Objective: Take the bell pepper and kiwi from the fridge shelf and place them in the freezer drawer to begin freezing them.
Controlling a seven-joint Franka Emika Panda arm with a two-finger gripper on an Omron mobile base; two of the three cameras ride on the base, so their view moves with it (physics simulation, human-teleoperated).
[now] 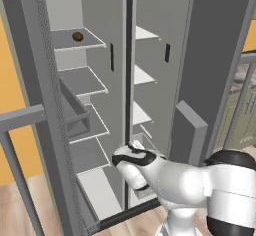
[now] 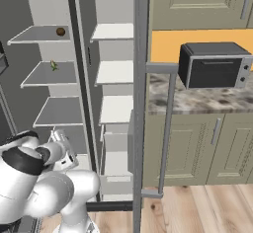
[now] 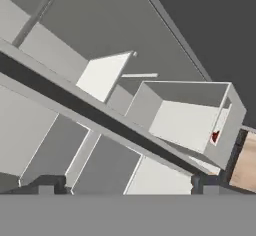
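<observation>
One kiwi (image 1: 77, 36) sat on the top left fridge shelf (image 1: 80, 44) in left base view; arm low by the fridge foot. Right base view: kiwi (image 2: 60, 31) on top shelf, thin green item (image 2: 54, 65) one shelf lower, microwave (image 2: 213, 65) on counter, no readable writing. Hand view: gripper (image 3: 127, 185) jaws wide apart, holding nothing; freezer drawer (image 3: 187, 122) pulled out w/ red bell pepper (image 3: 214, 137) at its front wall.
</observation>
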